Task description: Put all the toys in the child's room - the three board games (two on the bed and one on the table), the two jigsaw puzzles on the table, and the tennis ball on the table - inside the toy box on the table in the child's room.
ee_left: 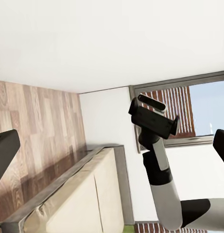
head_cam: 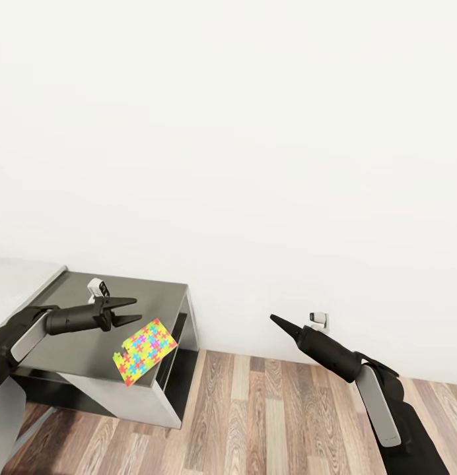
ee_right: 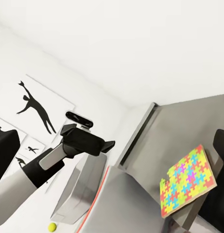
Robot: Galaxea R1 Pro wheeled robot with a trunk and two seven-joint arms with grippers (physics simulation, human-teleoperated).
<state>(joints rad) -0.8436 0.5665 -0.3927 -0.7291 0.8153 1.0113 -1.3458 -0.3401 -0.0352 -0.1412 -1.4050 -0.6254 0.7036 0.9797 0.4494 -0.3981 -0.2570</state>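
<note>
Puzzle rectangular (head_cam: 145, 351), flat, multicoloured, interlocking.

The head camera looks down and forward from up high at a white wall (head_cam: 255, 132), the wood floor (head_cam: 268, 422) and a dark grey cabinet (head_cam: 116, 343). The left wrist camera faces the right arm (ee_left: 160, 165), with the bed (ee_left: 82, 199) and a window (ee_left: 189, 109) behind. The right wrist camera faces the left arm (ee_right: 53, 160). It shares the cabinet (ee_right: 184, 126) and the jigsaw puzzle (ee_right: 187, 179) (head_cam: 144, 342) with the head view.
</note>
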